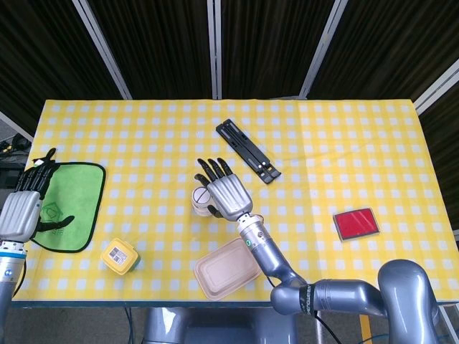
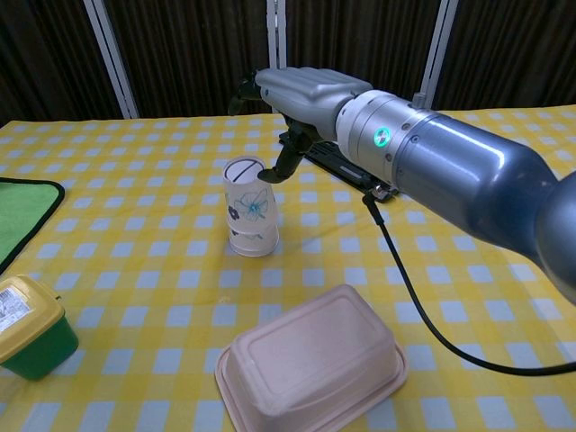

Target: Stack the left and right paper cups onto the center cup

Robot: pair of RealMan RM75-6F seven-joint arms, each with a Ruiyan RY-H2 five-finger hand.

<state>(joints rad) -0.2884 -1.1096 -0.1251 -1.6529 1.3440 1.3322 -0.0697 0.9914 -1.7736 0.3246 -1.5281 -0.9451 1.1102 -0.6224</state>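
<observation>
A stack of flower-printed paper cups point(image 2: 250, 216) stands at the table's middle; its top cup looks blurred and sits tilted in the one below. In the head view the cup stack point(image 1: 200, 198) peeks out left of my right hand point(image 1: 221, 192). My right hand point(image 2: 301, 94) hovers just above and right of the stack, fingers spread above the rim and thumb point(image 2: 283, 165) close to the rim's right side; nothing is held in it. My left hand point(image 1: 23, 208) hangs open at the far left, over the green cloth point(image 1: 79, 208).
A beige lidded food box point(image 2: 310, 364) lies near the front edge. A yellow-lidded green tub point(image 1: 120, 256) sits front left. A black folded bar point(image 1: 247, 150) lies behind the stack, and a red card point(image 1: 356, 223) lies to the right.
</observation>
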